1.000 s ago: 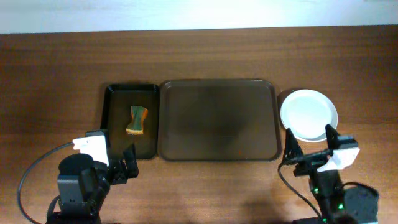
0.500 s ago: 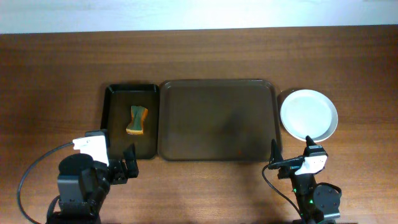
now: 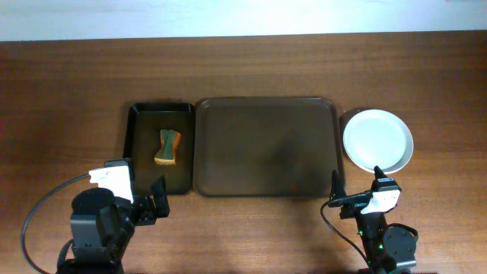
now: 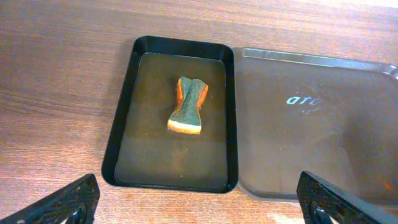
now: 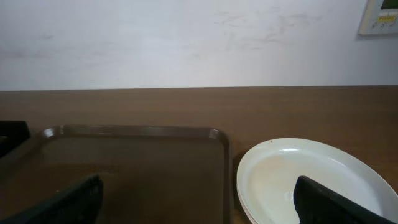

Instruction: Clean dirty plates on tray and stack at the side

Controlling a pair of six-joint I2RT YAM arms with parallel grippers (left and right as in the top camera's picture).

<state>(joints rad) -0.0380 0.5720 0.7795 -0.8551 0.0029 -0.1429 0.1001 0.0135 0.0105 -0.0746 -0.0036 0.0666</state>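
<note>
The plates [image 3: 378, 140] sit stacked, plain white, on the table just right of the dark brown tray [image 3: 266, 146]. The tray holds no plates. In the right wrist view the stack [image 5: 311, 180] is at lower right and the tray [image 5: 130, 168] at left. My left gripper [image 3: 158, 199] is open and empty, below the black tray near the front edge; its fingers [image 4: 199, 205] frame the black tray's near rim. My right gripper [image 3: 355, 192] is open and empty, below the tray's right front corner; its fingers [image 5: 199, 202] show at the bottom of its own view.
A narrower black tray [image 3: 160, 148] stands left of the brown tray, with a green and orange sponge [image 3: 167, 146] in it, also seen in the left wrist view [image 4: 188, 106]. A white wall [image 5: 186, 37] lies behind the table's far edge.
My right arm pulled back from beside the plates toward the front edge and a little left, then stayed still. The left arm has not moved.
</note>
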